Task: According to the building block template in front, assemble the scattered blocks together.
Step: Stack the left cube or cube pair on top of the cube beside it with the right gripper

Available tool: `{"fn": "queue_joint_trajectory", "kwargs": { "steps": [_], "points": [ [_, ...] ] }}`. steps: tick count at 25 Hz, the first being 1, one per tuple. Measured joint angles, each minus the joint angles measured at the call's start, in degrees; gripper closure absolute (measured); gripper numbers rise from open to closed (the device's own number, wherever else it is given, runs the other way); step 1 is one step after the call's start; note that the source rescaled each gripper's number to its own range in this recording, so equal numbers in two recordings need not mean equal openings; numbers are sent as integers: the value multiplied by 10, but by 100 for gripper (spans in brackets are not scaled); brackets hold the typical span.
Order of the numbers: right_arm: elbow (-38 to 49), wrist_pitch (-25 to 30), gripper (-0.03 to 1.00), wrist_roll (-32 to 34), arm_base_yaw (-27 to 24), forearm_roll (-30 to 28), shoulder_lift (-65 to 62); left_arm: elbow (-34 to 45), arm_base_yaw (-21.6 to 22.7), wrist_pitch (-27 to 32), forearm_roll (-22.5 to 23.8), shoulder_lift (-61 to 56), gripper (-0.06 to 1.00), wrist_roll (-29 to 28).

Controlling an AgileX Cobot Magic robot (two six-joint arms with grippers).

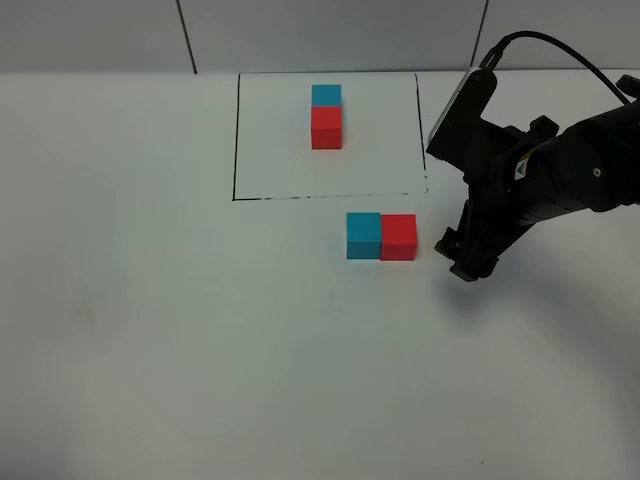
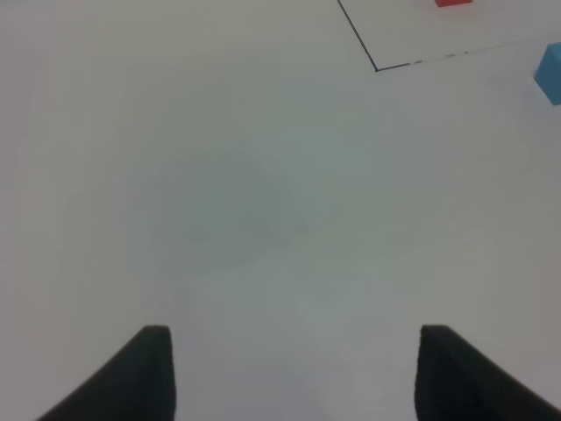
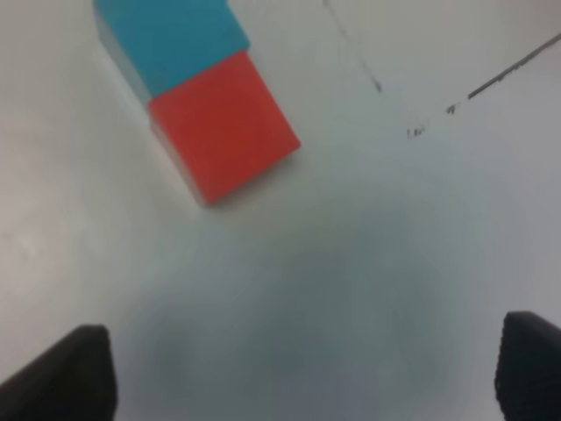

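The building block template (image 1: 327,112) lies at the back inside a thin black drawn rectangle (image 1: 236,140), its blue cube behind its red cube. In front of the rectangle the scattered blocks sit side by side and touching: a blue cube (image 1: 363,235) on the left and a red cube (image 1: 398,236) on the right. My right gripper (image 1: 462,255) hovers just right of the red cube, apart from it. In the right wrist view the red cube (image 3: 223,127) and blue cube (image 3: 166,35) lie beyond the open gripper (image 3: 302,368), with nothing between its fingers. My left gripper (image 2: 294,377) is open over bare table.
The white table (image 1: 200,350) spreads wide around the blocks. In the left wrist view a corner of the black rectangle (image 2: 377,68) shows, with the scattered blue cube (image 2: 550,74) at the picture's edge. The left arm is outside the exterior high view.
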Motion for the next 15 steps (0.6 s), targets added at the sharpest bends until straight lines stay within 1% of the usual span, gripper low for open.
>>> {"fn": "queue_joint_trajectory", "kwargs": {
  "steps": [2, 4, 7, 9, 12, 15],
  "points": [
    [-15, 8, 21, -5, 5, -10, 5, 0, 0, 0, 0, 0, 64, 0],
    [-45, 31, 21, -8, 16, -36, 20, 0, 0, 0, 0, 0, 64, 0],
    [-108, 80, 20, -11, 39, -87, 60, 0, 0, 0, 0, 0, 64, 0],
    [-157, 116, 20, -27, 54, -112, 91, 0, 0, 0, 0, 0, 64, 0],
    [-226, 167, 20, -72, 72, -120, 134, 0, 0, 0, 0, 0, 64, 0],
    [-283, 212, 20, -129, 83, -104, 179, 0, 0, 0, 0, 0, 64, 0]
  ]
}}
